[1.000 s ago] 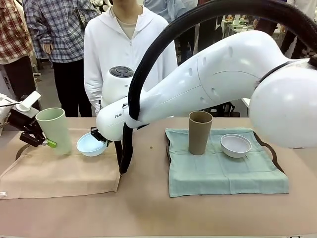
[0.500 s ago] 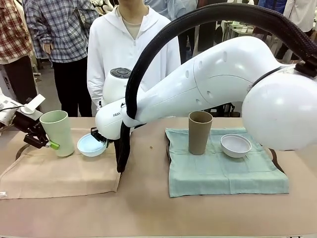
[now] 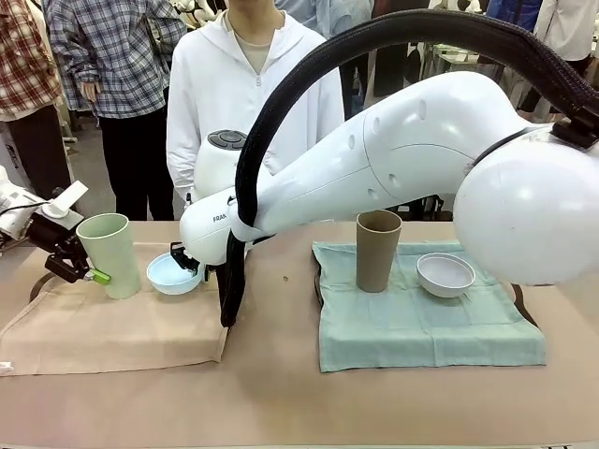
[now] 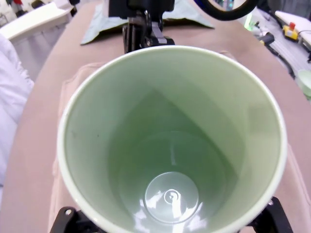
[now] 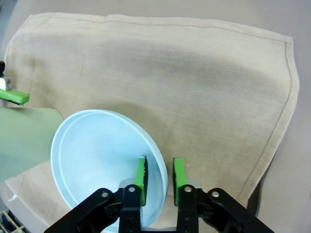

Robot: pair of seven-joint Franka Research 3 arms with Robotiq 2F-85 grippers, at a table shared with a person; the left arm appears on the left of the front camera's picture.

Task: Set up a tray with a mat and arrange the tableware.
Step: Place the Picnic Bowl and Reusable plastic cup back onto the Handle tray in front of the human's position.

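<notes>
Two green pads on the right gripper (image 5: 158, 167), parted a little: one inside and one outside the rim of the small, round, light blue glazed bowl (image 5: 97, 155). Appears to stand just clear of the rim rather than pinching it.

Over at the left gripper (image 3: 82, 269), spread wide around the lower wall of the tall, handleless, pale green cup (image 4: 170, 145). Cannot tell whether the pads press the wall or stand off it.

Outward from there:
- Cup upright at the far left of a beige woven cloth mat (image 3: 112, 327).
- Bowl just beside it on the right, at the mat's far edge.
- Under the mat, a dark tray (image 3: 37, 285), peeking out at the left.

Judged to be the release of the left-hand setting, with both pieces down on the mat.

Next move calls for:
- Lifting the right fingers straight off the rim so as not to tip the shallow bowl.
- Drawing the left fingers back level, since the tall cup is likely to topple if nudged.

Materials:
- Smooth and glossy inside the cup, with highlights at its round base.
- Matte, hemmed and faintly creased on the mat.

To the right, seemingly finished: a sea-green cloth (image 3: 421, 327), a matte brown tapered cup (image 3: 377, 251) and a white round bowl (image 3: 445, 273), standing near each other but apart.
</notes>
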